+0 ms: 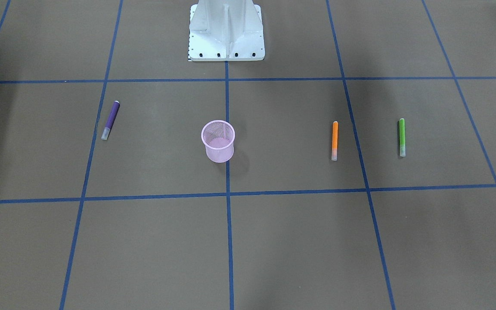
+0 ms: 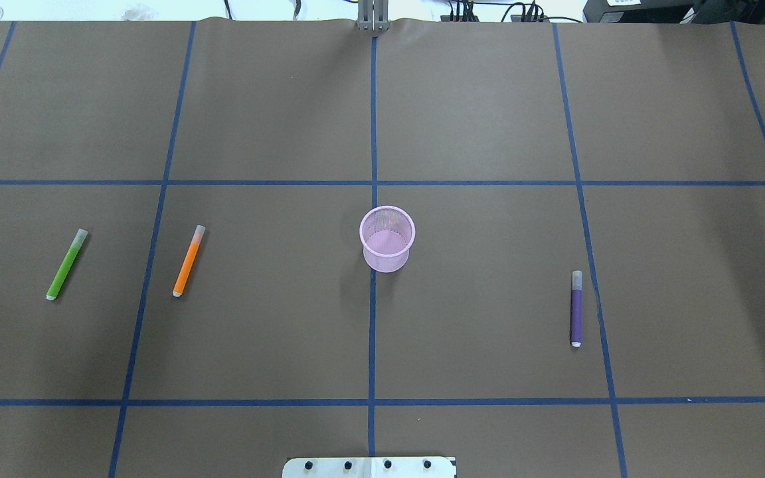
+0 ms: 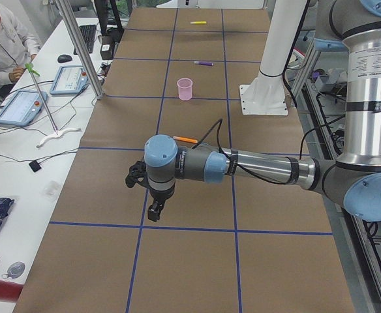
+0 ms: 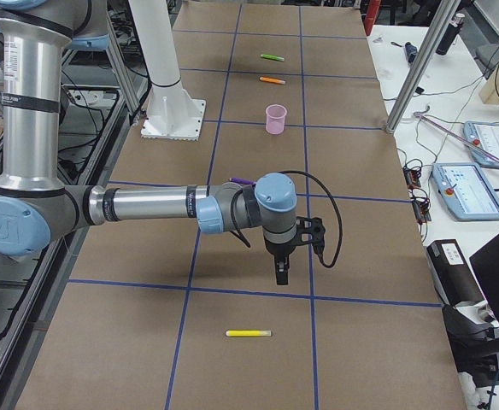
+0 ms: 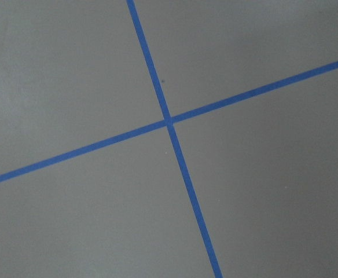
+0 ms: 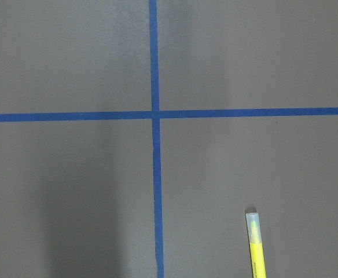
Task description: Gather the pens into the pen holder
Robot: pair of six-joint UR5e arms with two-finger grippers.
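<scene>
Found holder (image 2: 387, 239) upright, centre | green pen (image 2: 67, 264), orange pen (image 2: 188, 261) flat left; purple pen (image 2: 576, 308) right; yellow pen (image 4: 249, 332) far right | left gripper (image 3: 154, 210), right gripper (image 4: 282, 273): empty; whether open or closed could not be judged.

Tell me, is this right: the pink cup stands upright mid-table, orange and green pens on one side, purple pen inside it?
Not quite. The overhead view shows the purple pen lying on the table, on the pink cup's other side, not inside it. The rest holds.
</scene>
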